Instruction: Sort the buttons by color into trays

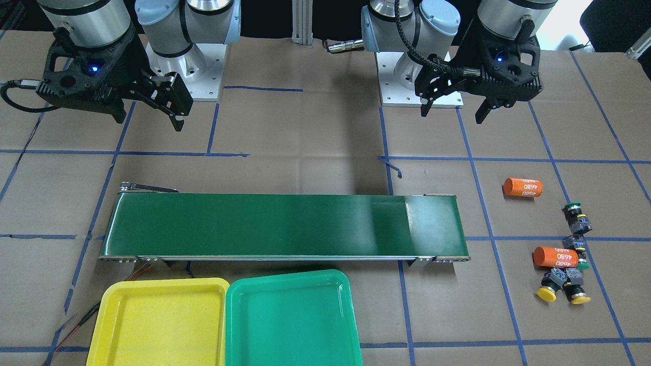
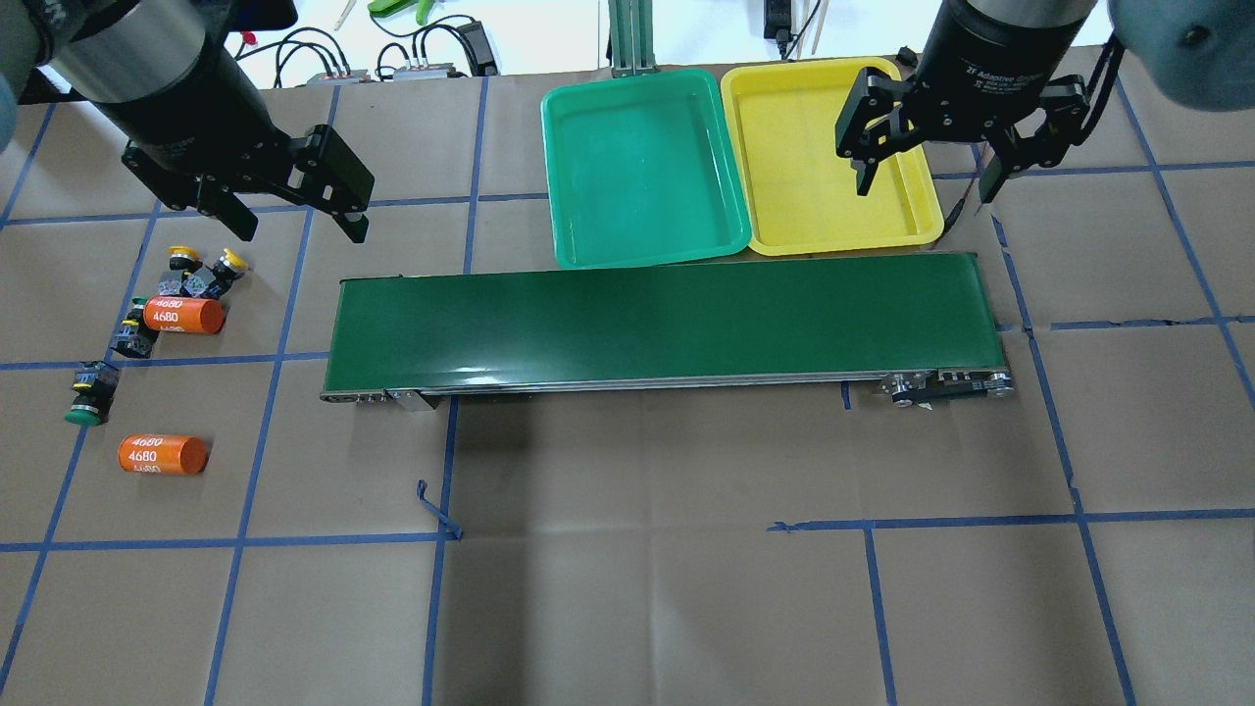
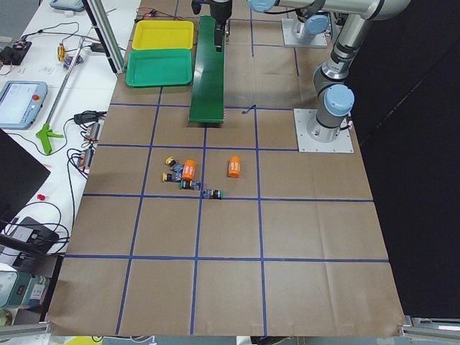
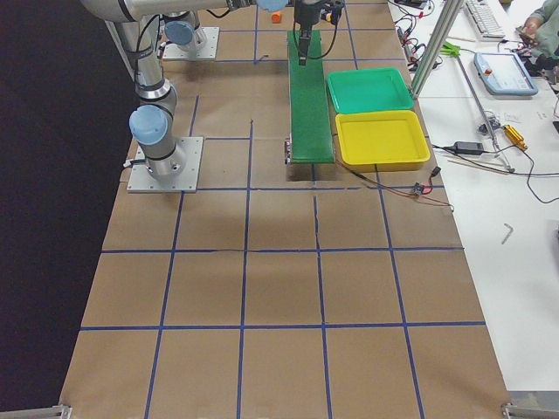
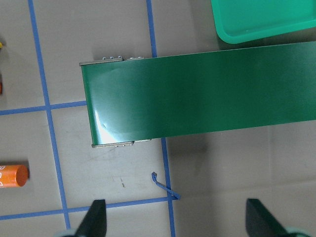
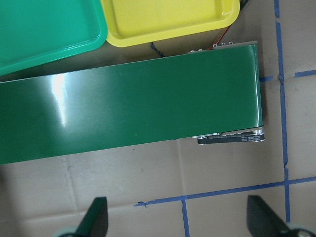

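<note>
2 tools (image 2: 302, 231) (image 2: 924, 189) aloft, jaws apart

i get bright, even light from above in every view, and shadows are soft. a pale glare band crosses the conveyor belt (image 1: 389, 218), and the green tray (image 2: 637, 147) shows no white patches. a dim shadow lies on the table (image 2: 549, 461) beside the belt. both wrist views are sharp, but the fingertips (image 5: 97, 219) at their lower edge blur.
</note>
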Tool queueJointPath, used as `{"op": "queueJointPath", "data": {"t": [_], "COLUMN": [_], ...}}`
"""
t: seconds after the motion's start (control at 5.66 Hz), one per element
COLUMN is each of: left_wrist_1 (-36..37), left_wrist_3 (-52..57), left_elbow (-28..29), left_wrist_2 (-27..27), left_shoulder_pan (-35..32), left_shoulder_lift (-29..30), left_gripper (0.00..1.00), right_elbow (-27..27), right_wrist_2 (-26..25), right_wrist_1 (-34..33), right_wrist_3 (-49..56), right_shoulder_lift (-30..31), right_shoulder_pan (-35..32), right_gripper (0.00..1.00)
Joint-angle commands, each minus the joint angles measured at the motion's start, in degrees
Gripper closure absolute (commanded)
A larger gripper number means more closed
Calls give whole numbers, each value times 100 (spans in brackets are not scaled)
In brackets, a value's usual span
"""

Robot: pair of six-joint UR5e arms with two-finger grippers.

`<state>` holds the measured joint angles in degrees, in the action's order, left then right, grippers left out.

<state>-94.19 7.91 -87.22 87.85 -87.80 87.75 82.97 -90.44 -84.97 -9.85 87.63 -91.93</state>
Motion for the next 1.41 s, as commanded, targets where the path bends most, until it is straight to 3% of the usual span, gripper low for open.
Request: {"op": "queueJointPath", "data": {"t": [0.0,0.71,0.88,1.24], "left_wrist_1": [-47,-30,-29,-38], "left_wrist_3": [17,105,157,2096], "left_elbow": [-6,3,-15,-216], "left_wrist_2": [47,82,570,636], "left_shoulder_pan": [-17,131,515,1367], "left_shoulder_lift": [5,-3,-4,110], "left_gripper": [2,2,2,2], "right_elbow": [0,0,9,9], "right_wrist_2": [0,0,0,0], "right_wrist_1": [-2,6,6,-2], "right_wrist_3": [0,0,0,0], "right_shoulder_lift": [0,8,0,0], "right_shoulder_pan": [0,0,0,0], "right_gripper": [0,0,0,0]}}
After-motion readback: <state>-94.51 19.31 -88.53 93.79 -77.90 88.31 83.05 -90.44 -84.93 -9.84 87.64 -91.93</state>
